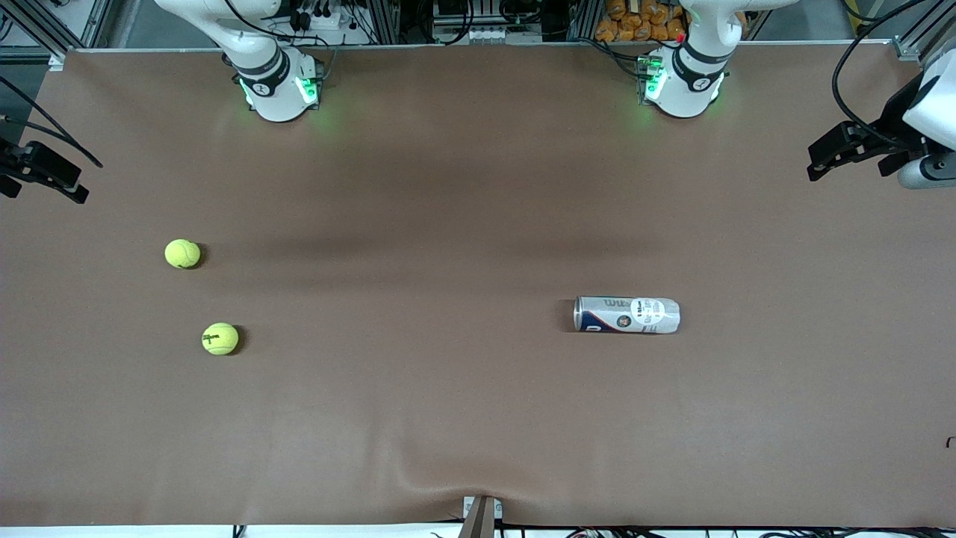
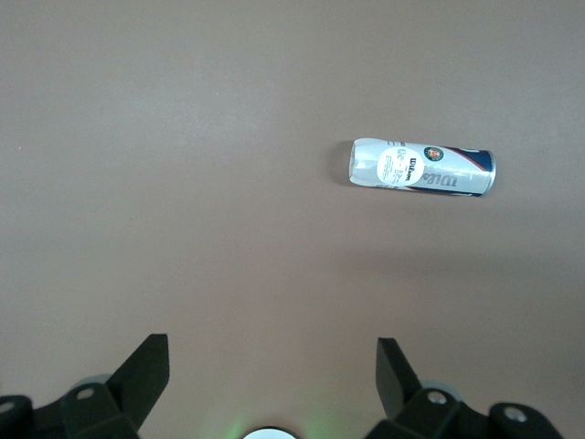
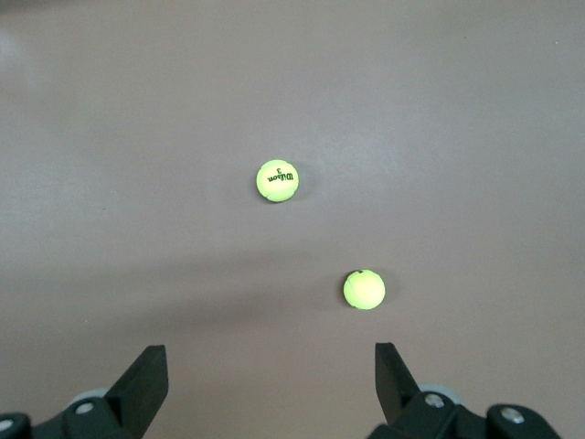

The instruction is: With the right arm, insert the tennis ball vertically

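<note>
Two yellow-green tennis balls lie on the brown table toward the right arm's end. The one nearer the front camera (image 1: 219,338) (image 3: 277,180) shows dark print; the other (image 1: 183,253) (image 3: 364,289) lies farther from it. A white and blue ball can (image 1: 626,314) (image 2: 422,167) lies on its side toward the left arm's end. My right gripper (image 1: 45,185) (image 3: 271,384) hangs open and empty high over the table's edge, apart from both balls. My left gripper (image 1: 851,166) (image 2: 271,384) waits open and empty over the other end, apart from the can.
The brown mat (image 1: 448,388) covers the whole table, with a slight wrinkle at its front edge by a small bracket (image 1: 482,512). The two arm bases (image 1: 276,90) (image 1: 683,86) stand along the back edge. Cables hang near both grippers.
</note>
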